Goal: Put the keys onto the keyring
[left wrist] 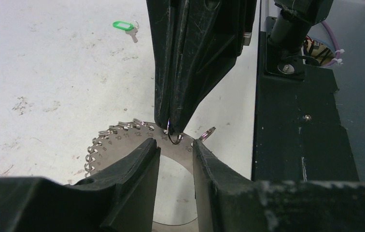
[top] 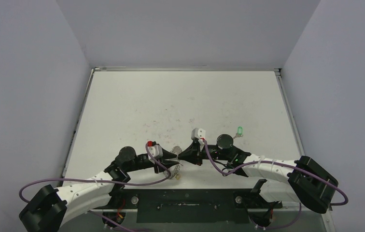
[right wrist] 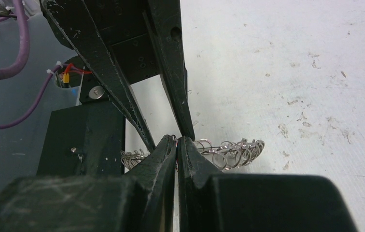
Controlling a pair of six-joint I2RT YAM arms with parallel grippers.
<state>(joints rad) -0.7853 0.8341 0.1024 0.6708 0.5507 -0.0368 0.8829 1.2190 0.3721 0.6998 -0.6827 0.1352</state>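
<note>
Nearest the bases, the 2 arms reach inward and their claws meet tip to tip at the table's near middle. The left gripper stands partly open. Its 2 fingers sit astride the flat band of the keyring, with the band and the open centre showing in the gap between them. They do not grip the ring yet. The ring is held up above the table, its rim fringed with small wire loops. The right gripper comes in from the opposite side with its jaws pressed together. It pinches 1 thin loop at the ring's rim, just past the left fingertips. Farther out, well apart from the ring, the green key lies alone on the table, beyond the right arm. The yellow key cannot be made out.
</note>
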